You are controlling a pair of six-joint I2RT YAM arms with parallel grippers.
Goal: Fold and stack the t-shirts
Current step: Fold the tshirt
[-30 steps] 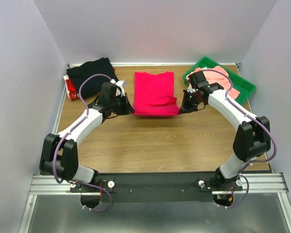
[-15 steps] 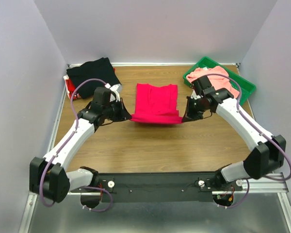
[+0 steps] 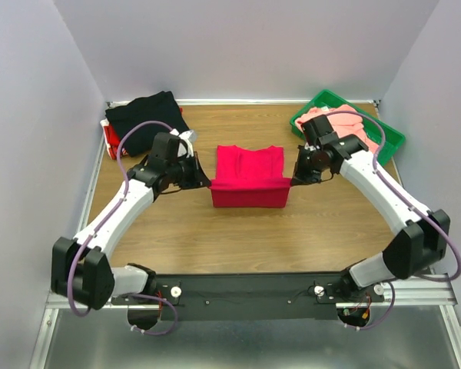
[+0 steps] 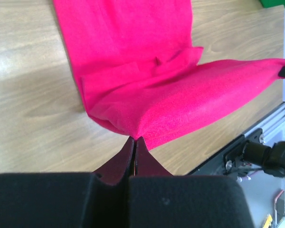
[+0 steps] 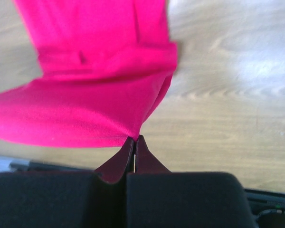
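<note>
A crimson-magenta t-shirt lies partly folded in the middle of the table, its near edge lifted and stretched between both grippers. My left gripper is shut on the shirt's left corner. On the other side, my right gripper is shut on the right corner. A black t-shirt lies folded at the back left. A pale salmon-pink t-shirt sits bunched in the green tray at the back right.
A red and white object lies under the black shirt's left edge. Walls close in the table on three sides. The metal rail with the arm bases runs along the near edge.
Both grippers have lifted the shirt's held edge higher. The visible cloth has become shorter, with a doubled band at the front.
</note>
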